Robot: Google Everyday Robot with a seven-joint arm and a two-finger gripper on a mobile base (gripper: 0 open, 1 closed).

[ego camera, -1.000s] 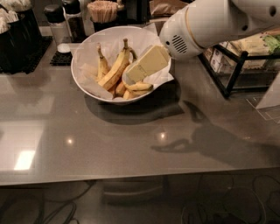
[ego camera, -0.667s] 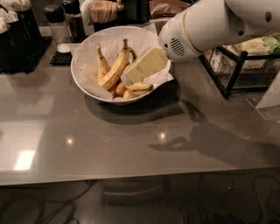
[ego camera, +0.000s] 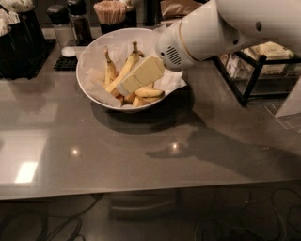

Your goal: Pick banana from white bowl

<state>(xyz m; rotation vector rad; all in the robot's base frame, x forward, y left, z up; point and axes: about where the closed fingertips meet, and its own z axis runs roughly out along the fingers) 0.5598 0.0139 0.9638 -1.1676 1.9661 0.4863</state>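
The white bowl [ego camera: 89,82], lined with crinkled paper, stands at the back middle of the grey table and holds several yellow bananas. A short, thick, curved banana [ego camera: 151,93] lies at the bowl's front right. A longer, straighter banana [ego camera: 126,69] leans up to the back rim, and a small thin banana [ego camera: 110,70] stands to its left. My gripper [ego camera: 126,87], cream-coloured on a white arm coming from the upper right, is held above the bowl. Its tip is above the bananas, just left of the short one, and it hides part of them.
A shaker [ego camera: 59,21], a dark bottle [ego camera: 79,19] and a cup of sticks [ego camera: 111,12] stand behind the bowl. A black holder [ego camera: 19,42] is at the back left. A black wire rack [ego camera: 256,70] with packets is at the right.
My gripper has moved a little to the left and slightly lower above the bowl, over the bananas. The bowl and bananas have not moved.
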